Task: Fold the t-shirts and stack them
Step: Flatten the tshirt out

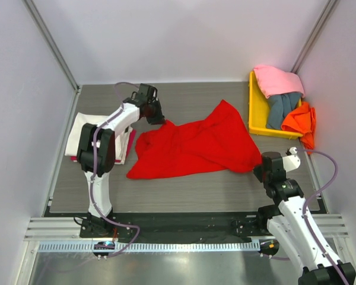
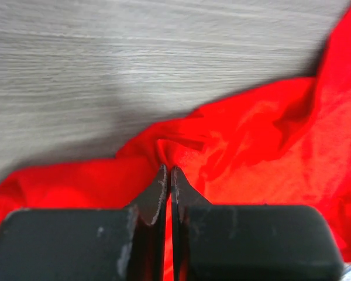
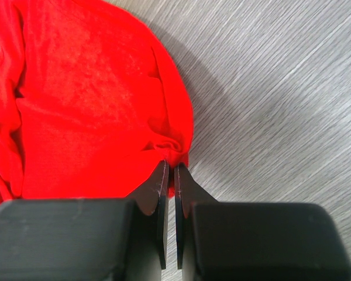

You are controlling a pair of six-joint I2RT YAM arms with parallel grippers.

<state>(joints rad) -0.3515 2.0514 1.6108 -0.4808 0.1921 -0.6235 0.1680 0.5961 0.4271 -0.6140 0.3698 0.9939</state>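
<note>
A bright red t-shirt (image 1: 196, 148) lies crumpled across the middle of the table. My left gripper (image 1: 160, 122) is shut on its upper left edge; the wrist view shows red cloth (image 2: 240, 146) pinched between the jaws. My right gripper (image 1: 258, 172) is shut on the shirt's lower right corner (image 3: 169, 146). A folded cream-white t-shirt (image 1: 83, 133) lies on a pink-red one at the left. Pink (image 1: 276, 80), grey-blue (image 1: 282, 107) and orange (image 1: 301, 120) t-shirts sit in the tray.
A yellow plastic tray (image 1: 256, 116) stands at the back right corner. White walls and metal posts close in the table on three sides. Bare wooden table top (image 1: 190, 190) lies in front of the red shirt.
</note>
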